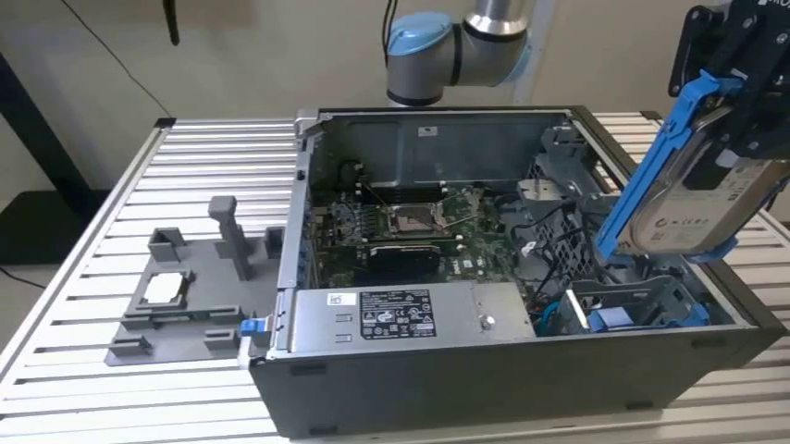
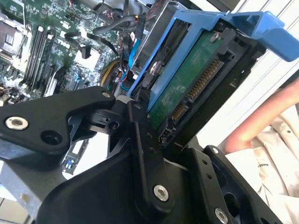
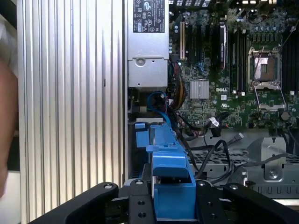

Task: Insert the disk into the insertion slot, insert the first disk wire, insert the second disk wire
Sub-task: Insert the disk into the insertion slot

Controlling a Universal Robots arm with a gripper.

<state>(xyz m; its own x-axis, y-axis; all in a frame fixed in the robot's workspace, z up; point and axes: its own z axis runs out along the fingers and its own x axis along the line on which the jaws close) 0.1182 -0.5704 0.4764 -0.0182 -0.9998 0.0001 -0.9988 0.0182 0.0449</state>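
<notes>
The disk (image 1: 679, 217) is silver with a white label, framed in bright blue; in the second wrist view its underside is green. The gripper (image 1: 741, 129) is black, the motherboard (image 1: 420, 231) green, the computer case (image 1: 494, 398) dark grey, the table (image 1: 74, 370) pale, ribbed in stripes

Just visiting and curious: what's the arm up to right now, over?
Gripper shut on the disk. Disk tilted above the case, not yet in the insertion slot. Loose cables beside the slot.
</notes>
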